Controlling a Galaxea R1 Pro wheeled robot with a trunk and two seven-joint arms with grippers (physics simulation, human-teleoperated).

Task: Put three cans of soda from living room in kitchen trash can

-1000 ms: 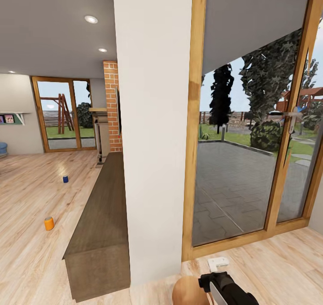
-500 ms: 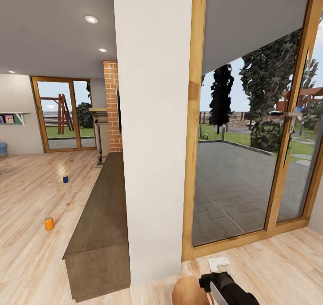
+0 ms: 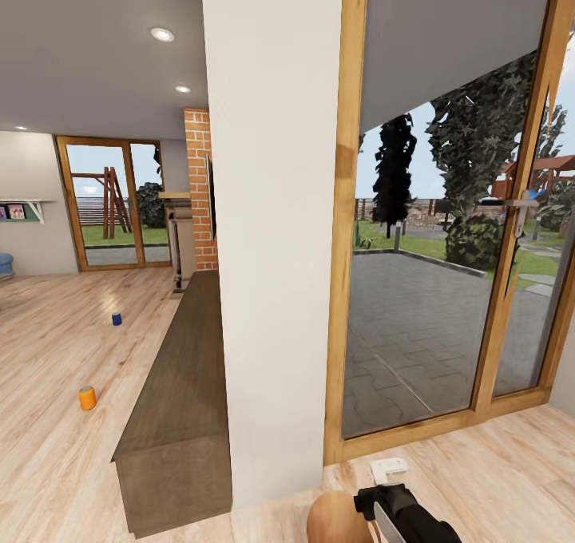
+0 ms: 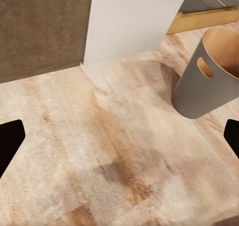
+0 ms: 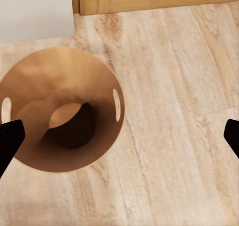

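Going left to right: the orange can [image 3: 87, 398] sits on the floor at eight o'clock, the blue can [image 3: 116, 319] beyond at nine. Both hands, spread and empty, hover by the trash can [image 5: 59, 111]. Next, likely, drive toward the cans.

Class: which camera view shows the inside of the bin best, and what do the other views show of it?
The right wrist view: it looks straight down into the bin, showing its open rim, inner wall and bottom. The left wrist view shows its grey outer side with a handle slot. The head view catches just a part of its rim at the lower edge.
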